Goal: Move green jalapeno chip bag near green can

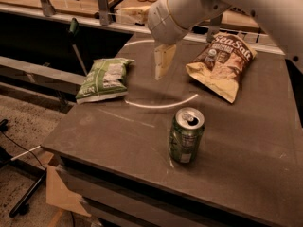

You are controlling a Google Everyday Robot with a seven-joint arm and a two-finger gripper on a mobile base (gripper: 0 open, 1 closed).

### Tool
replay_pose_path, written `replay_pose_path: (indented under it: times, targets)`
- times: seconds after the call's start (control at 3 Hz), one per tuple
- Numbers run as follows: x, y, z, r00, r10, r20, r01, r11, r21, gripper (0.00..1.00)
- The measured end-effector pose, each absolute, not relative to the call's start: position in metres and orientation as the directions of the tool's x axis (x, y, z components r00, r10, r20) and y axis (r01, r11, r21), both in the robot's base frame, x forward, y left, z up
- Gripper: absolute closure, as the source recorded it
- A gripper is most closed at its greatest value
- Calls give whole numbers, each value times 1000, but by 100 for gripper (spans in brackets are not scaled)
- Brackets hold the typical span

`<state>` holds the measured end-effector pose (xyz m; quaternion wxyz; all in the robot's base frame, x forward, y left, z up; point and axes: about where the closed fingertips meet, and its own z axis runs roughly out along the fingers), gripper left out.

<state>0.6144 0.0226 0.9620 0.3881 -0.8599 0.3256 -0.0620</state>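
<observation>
Evidently mid-approach, the gripper [163, 63] hovered near the green jalapeno chip bag [103, 78] — its jaws spread fully open; the bag lay well apart from the green can [186, 135] — next, probably, a descent and grasp.

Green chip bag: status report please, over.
Gripper above table, between the two bags, not touching either. Green bag flat at left edge, apart from can. Sea Salt bag at far side, off the path.
</observation>
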Motion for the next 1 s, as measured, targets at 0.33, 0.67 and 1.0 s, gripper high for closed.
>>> replay_pose_path:
  times: [0.33, 0.67, 1.0]
  targets:
    - [620, 60, 937, 843, -526, -111, -449, -575, -684, 0]
    - [626, 85, 918, 875, -478, -73, -406, -643, -649, 0]
    - [631, 103, 896, 899, -437, -28, -369, -720, -587, 0]
